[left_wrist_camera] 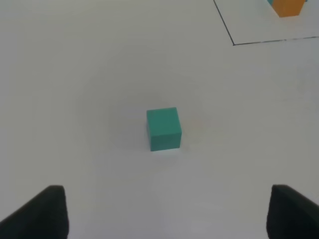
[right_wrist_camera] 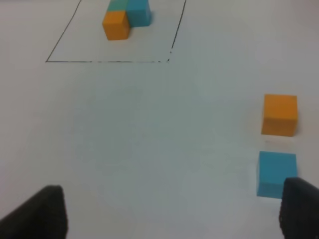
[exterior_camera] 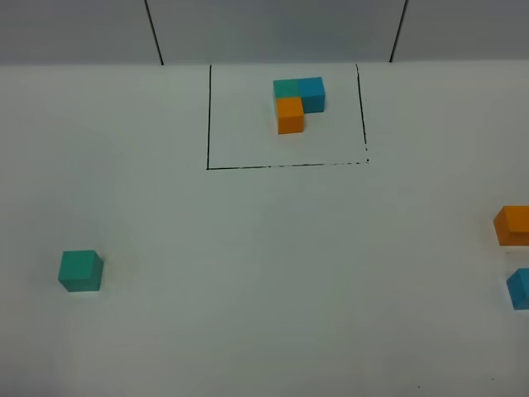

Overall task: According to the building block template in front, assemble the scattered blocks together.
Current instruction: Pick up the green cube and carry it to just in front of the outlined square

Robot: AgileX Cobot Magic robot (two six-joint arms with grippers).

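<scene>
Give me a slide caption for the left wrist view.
Open left gripper facing a lone teal cube on the white table.

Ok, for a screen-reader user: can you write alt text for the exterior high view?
Three loose cubes lie scattered on a white table: teal cube at left, orange cube and blue cube at the right edge. Farther back, a black rectangle frames an L-shaped template trio.

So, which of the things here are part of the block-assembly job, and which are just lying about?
Job: framed template trio; loose teal cube; loose orange cube; loose blue cube.
Just there: white table; grey back wall.
</scene>
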